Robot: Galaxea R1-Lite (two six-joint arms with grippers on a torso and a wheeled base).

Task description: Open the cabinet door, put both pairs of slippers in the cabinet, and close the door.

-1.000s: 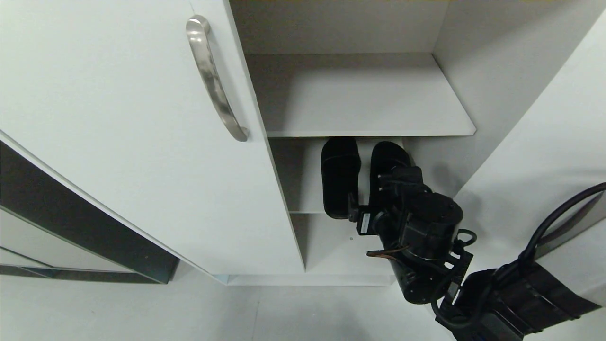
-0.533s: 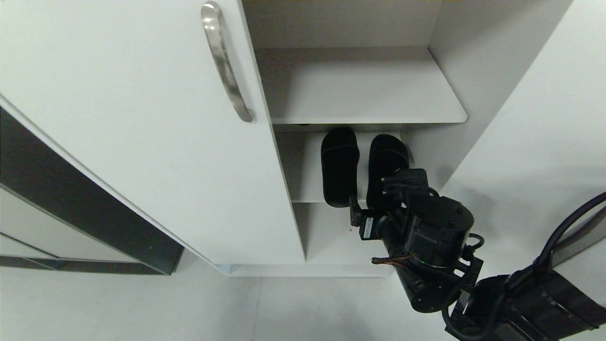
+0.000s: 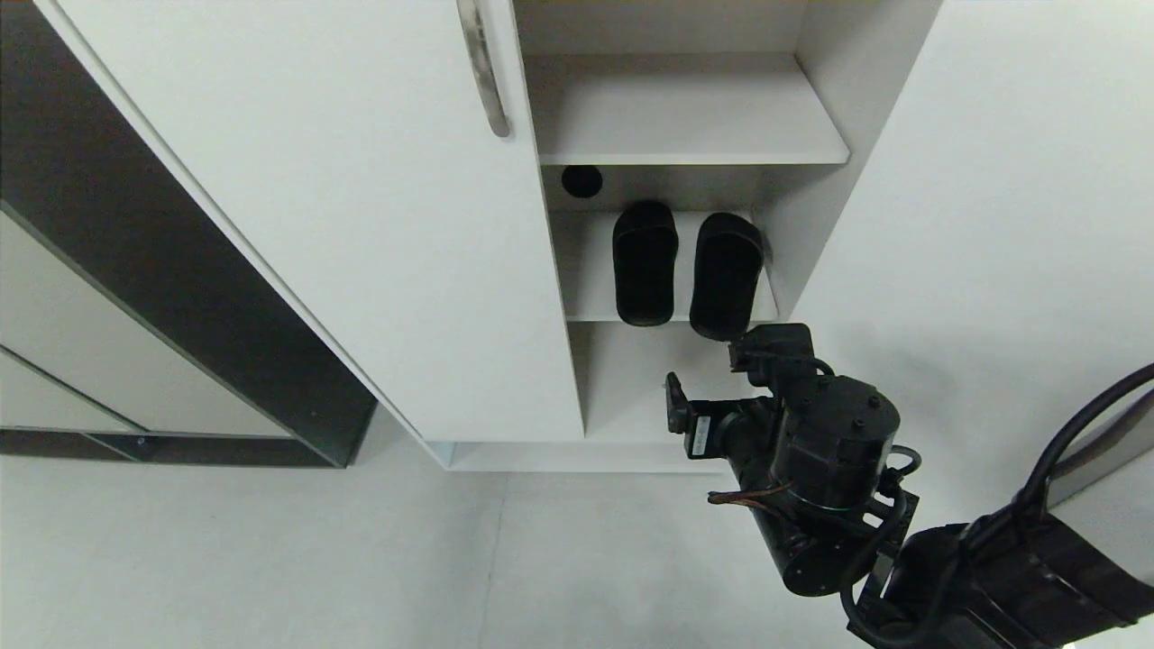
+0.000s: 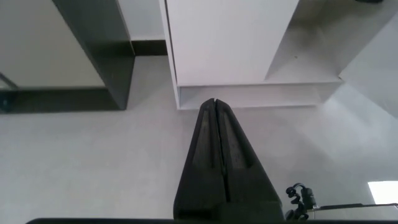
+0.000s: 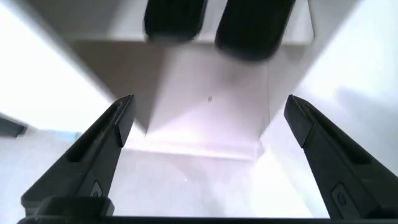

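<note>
Two fingers of the right end effector (image 3: 721, 379) were spread wide apart with nothing between them. It hung just in front of the cabinet's (image 3: 861, 72) open bottom compartment, a bit below the pair of black slippers (image 3: 645, 261). Those lay side by side on the middle shelf (image 3: 586, 270), heels right at the front edge. Left end effector (image 4: 214, 106) was pinched together, empty, over the grey floor (image 4: 93, 155) near the cabinet's base. Beside the opening was a white door (image 3: 361, 225) with a metal handle (image 3: 484, 81).
</note>
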